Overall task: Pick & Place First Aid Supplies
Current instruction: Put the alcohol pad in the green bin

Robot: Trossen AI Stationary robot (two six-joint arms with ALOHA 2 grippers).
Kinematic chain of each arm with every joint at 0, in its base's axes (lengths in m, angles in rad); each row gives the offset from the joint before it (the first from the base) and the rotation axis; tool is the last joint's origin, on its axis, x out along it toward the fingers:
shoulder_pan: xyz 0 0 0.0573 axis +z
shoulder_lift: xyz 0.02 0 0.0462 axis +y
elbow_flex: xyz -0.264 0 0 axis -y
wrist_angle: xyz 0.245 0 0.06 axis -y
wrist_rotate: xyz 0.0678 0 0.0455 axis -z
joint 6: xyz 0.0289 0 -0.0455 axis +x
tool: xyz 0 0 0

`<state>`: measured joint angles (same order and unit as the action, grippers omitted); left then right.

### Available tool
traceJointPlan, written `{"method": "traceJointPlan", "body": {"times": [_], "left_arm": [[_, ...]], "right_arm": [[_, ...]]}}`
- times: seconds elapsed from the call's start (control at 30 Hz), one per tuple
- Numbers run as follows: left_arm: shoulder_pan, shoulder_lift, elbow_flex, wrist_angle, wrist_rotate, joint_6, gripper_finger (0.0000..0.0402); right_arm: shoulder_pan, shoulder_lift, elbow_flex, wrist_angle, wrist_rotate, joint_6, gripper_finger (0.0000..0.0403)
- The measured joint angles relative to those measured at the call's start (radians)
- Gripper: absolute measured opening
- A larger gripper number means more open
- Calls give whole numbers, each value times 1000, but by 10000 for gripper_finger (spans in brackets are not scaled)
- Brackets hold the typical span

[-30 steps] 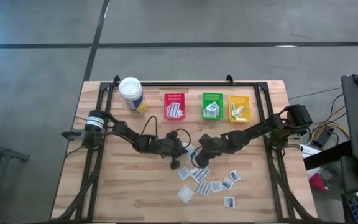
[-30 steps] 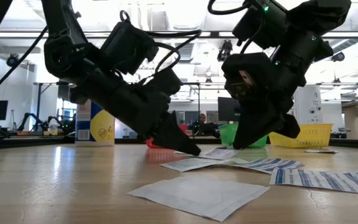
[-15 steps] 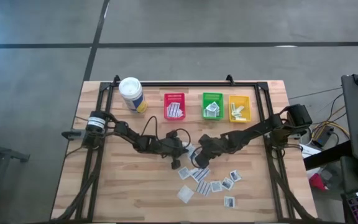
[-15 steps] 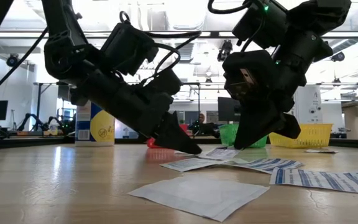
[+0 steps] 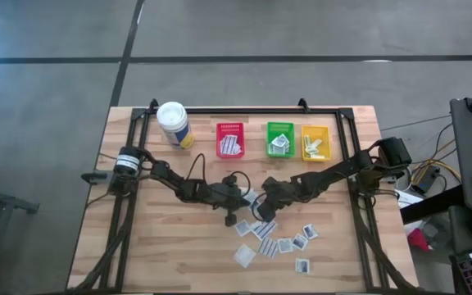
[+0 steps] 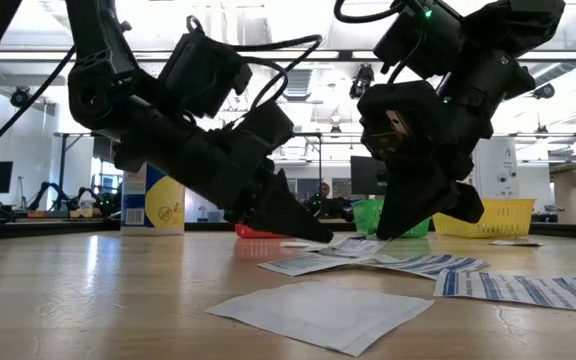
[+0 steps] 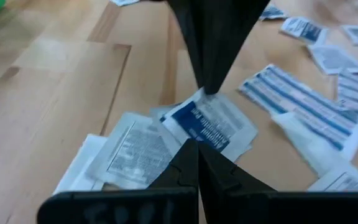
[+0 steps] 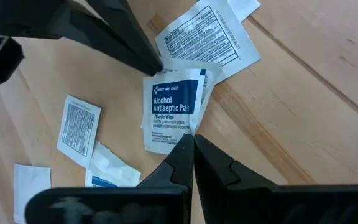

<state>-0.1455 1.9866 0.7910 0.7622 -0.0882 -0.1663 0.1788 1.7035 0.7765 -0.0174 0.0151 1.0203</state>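
White paper packets lay scattered across the lower centre of the wooden table in the high view, and one of them, the blue-printed packet, sat directly between the two grippers. The left gripper came in from the left of that view and the right gripper from the right, their tips almost meeting over the small pile just above the loose spread. Each gripper's fingers were pressed together into a single point. In the right wrist view its own closed tip touched the lower edge of the blue-printed packet, while the left arm's dark tip reached the packet's upper corner from the upper left. Whether either tip actually pinched paper could not be told.

A second packet with fine black text lay partly under the blue-printed one, towards the upper right of that frame. Bare wood stretched wide on the lower left of the high view. Along the upper edge stood a white canister, a red bin, a green bin and a yellow bin, well apart from the grippers.

Legible print on the blue-printed packet read "Alcohol Antiseptic" under "FIRST AID ONLY".
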Motion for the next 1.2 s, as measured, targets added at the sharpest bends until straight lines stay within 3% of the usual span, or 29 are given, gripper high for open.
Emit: {"method": "traceJointPlan", "body": {"times": [0.53,0.8,1.2], "left_arm": [[0,30,0,-1,-26,-12,0],[0,27,0,-30,-44,-14,0],[2,9,-3,-48,-45,4,0]], "right_arm": [[-1,0,0,3,-27,2,9],[-1,0,0,-4,-133,-5,9],[0,-108,0,-88,-88,-60,8]]}}
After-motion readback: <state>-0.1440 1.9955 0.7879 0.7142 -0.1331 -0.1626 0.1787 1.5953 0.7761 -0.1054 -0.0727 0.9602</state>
